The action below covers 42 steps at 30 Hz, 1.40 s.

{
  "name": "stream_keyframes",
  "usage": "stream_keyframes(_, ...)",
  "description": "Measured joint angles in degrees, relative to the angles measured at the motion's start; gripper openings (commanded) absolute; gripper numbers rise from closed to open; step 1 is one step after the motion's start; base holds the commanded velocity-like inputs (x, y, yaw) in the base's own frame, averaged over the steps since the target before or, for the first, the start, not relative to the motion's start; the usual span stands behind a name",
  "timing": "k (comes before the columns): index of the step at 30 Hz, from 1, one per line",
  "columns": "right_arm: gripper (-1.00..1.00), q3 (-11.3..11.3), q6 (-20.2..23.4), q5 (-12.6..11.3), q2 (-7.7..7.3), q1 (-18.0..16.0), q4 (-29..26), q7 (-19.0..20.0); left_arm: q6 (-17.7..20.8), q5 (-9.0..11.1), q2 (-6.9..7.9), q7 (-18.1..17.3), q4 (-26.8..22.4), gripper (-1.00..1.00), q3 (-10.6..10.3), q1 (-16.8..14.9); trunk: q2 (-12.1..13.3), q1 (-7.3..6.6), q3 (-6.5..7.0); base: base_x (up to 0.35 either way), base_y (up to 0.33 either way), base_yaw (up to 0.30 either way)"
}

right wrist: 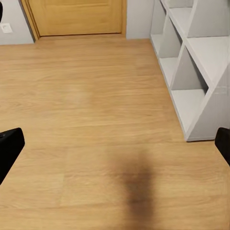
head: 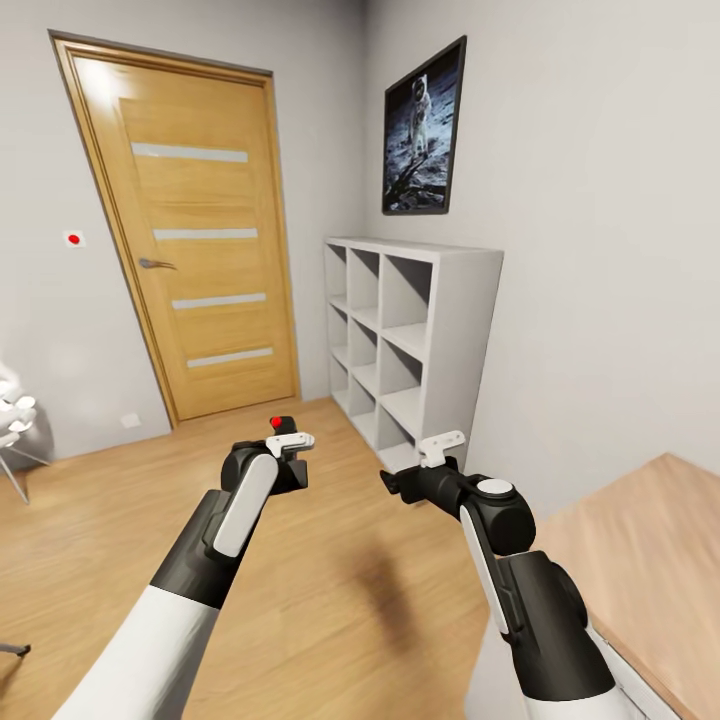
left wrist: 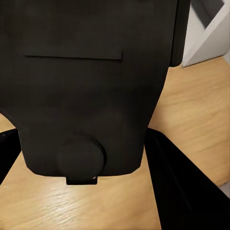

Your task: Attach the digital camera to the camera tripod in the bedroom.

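The digital camera (head: pixel 283 424) was held pinched in the left gripper (head: pixel 287 447), out in front of the wooden door (head: pixel 195 240), while the right gripper (head: pixel 425 470), fingers spread and empty, was best kept clear and the camera level during travel.

The left gripper (head: pixel 285 450) held the digital camera (head: pixel 283 425) between its fingers, left of the right gripper (head: pixel 400 482). A door (head: pixel 195 240) stood ahead of the left gripper. A cube shelf (head: pixel 420 340) stood against the wall just ahead and right of the right gripper, with a framed picture (head: pixel 425 128) above it. A tabletop (head: pixel 640 560) lay right of the right arm.
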Motion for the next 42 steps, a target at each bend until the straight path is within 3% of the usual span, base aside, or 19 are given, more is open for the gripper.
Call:
stream_keyframes(10,1.00,-0.02,-0.10,0.01,-0.03,0.00,0.01,0.04,0.01,0.01,0.01,0.00,-0.09,-1.00,0.63,0.02,0.00,0.01,0.00,0.034,-0.012,0.023)
stream_keyframes(27,1.00,0.02,-0.26,0.00,-0.05,0.00,0.01,0.02,0.01,0.12,-0.02,0.00,-0.09,-1.00,1.19,0.00,0.00,0.01,0.00,0.012,-0.009,0.175)
stream_keyframes(42,1.00,0.02,-0.27,0.00,-0.08,0.00,0.00,0.00,0.00,-0.24,0.01,0.02,-0.39,-1.00,1.06,0.38,0.00,-0.01,0.00,0.240,-0.026,0.016)
